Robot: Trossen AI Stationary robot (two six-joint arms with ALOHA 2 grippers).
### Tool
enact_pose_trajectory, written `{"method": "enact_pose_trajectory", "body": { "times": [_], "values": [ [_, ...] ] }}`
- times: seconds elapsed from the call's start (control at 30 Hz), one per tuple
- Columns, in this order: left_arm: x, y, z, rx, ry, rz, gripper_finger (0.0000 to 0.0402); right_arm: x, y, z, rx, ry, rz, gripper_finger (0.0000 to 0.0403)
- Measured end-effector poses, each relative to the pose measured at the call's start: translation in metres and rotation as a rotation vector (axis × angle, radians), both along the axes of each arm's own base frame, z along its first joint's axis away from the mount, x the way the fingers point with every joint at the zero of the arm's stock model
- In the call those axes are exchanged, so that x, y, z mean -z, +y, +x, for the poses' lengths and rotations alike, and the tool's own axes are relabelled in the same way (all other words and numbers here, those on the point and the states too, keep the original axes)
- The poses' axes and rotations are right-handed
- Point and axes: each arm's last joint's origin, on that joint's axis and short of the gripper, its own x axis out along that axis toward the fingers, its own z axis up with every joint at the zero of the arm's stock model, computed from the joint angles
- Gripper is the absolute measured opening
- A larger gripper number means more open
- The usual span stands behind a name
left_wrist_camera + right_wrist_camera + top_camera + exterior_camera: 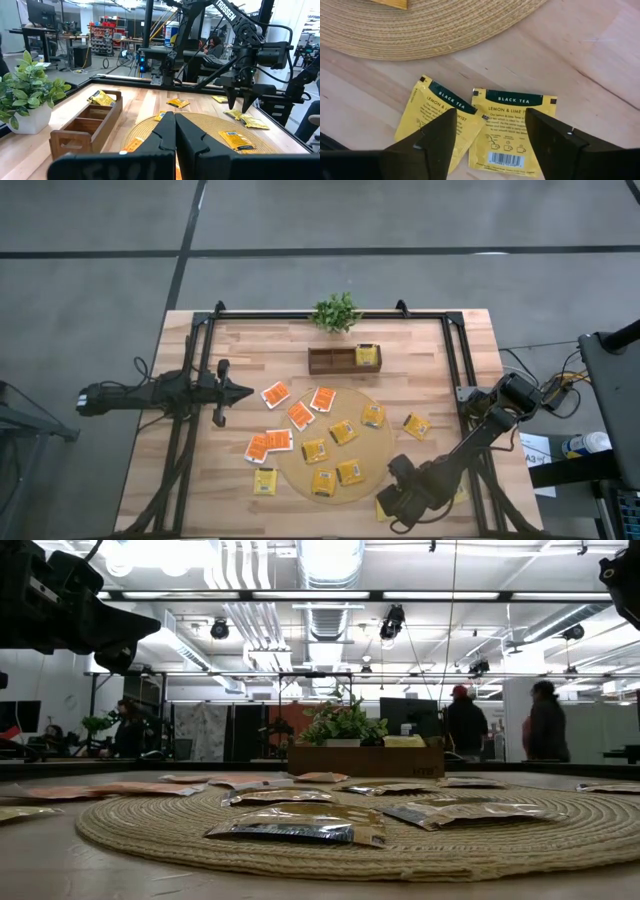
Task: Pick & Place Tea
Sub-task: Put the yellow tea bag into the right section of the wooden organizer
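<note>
The right end effector (490, 137) hangs with its 2 dark fingers spread wide above 2 yellow square paper tea packets printed "BLACK TEA", one (512, 131) lying directly between the fingers and the other (432, 120) overlapping its edge beside it, under one finger. Both packets rest flat on the pale wooden desk (440, 350), just off the rim of the large round woven tan mat (435, 25) that lies just ahead of the end effector. Nothing is pinched.

In the high view the right end effector (392, 505) is at the desk's near edge beside the mat (376, 442). More yellow packets (343, 432) lie scattered on the mat farther out from it, and several orange-red packets with white edging (275, 394) lie at and beyond the mat's far side, toward the left arm. A dark brown wooden compartment box (330, 360) sits well beyond the mat from the right end effector, with a yellow packet (367, 356) standing in one end compartment. A small green leafy plant in a white pot (336, 312) stands just behind the box.

The left end effector (240, 391) is held over the desk's left side with its fingers pressed together, holding nothing, its tip near the orange-red packets.

In the low view, people (545, 720) stand in the room behind the desk.
</note>
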Motion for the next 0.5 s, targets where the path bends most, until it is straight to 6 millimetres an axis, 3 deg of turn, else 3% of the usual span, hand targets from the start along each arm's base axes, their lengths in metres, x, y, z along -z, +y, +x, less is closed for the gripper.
{"method": "enact_pose_trajectory", "body": {
  "times": [0.3,0.5],
  "values": [
    [0.0,0.0,0.0,0.0,0.0,0.0,0.0,0.02,-0.001,0.002,-0.038,0.099,-0.006,0.0235],
    [0.0,0.0,0.0,0.0,0.0,0.0,0.0,0.022,0.0,0.002,-0.041,0.117,0.007,0.0233]
  ]
}}
